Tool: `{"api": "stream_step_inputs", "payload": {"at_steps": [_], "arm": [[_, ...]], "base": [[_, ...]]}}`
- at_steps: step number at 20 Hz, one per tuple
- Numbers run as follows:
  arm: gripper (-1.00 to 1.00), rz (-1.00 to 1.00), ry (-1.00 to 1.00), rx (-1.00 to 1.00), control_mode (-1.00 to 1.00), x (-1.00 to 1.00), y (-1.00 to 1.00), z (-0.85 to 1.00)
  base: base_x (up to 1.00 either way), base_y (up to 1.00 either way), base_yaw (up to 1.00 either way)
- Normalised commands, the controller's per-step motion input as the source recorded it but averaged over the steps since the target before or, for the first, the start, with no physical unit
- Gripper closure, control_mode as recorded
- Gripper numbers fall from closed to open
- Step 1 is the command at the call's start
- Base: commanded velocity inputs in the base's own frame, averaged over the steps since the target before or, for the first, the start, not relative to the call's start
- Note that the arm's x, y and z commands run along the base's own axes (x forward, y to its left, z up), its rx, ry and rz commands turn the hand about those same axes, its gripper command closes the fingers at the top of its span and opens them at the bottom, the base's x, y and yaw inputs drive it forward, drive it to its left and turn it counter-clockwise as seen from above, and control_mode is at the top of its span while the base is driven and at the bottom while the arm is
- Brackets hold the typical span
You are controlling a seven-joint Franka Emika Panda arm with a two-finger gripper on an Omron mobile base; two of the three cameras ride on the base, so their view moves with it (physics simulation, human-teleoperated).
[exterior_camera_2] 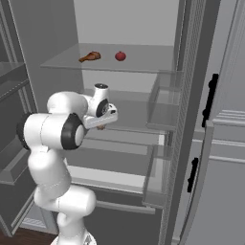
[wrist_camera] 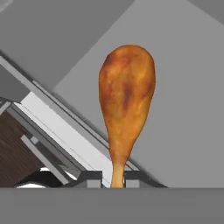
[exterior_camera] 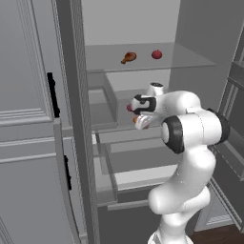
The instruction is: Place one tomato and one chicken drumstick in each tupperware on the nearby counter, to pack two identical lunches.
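My gripper is shut on the thin bone end of a browned chicken drumstick, which lies on a grey fridge shelf. From the base views the hand reaches into the open fridge at the middle shelf, with a bit of the drumstick under it and a red tomato just behind. On the glass shelf above lie a second drumstick and a second tomato, side by side and apart. The tupperware and the counter are out of view.
The fridge stands open, its left door and right door swung out with door bins. Shelves and a closed drawer sit below the hand. Dark wooden floor shows beneath.
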Motion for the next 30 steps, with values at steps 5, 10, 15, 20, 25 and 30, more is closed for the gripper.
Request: {"api": "stream_step_inputs", "payload": {"at_steps": [5,10,15,20,25,30], "arm": [[1.00,0.00,-0.04,0.00,-1.00,-0.89,0.04,0.46],[1.00,0.00,-0.06,0.00,-1.00,-1.00,0.01,0.69],[1.00,0.00,-0.07,0.00,-1.00,-1.00,-0.02,0.47],[1.00,0.00,-0.01,0.00,-1.00,-1.00,-0.14,0.71],[1.00,-0.01,0.00,0.00,-1.00,-1.00,-0.09,0.83],[1.00,-0.01,-0.01,-0.01,-1.00,-1.00,0.00,0.14]], "base": [[0.00,0.00,0.00],[0.00,0.00,0.00],[0.00,0.00,0.00],[0.00,0.00,0.00],[0.00,0.00,0.00],[0.00,0.00,0.00]]}}
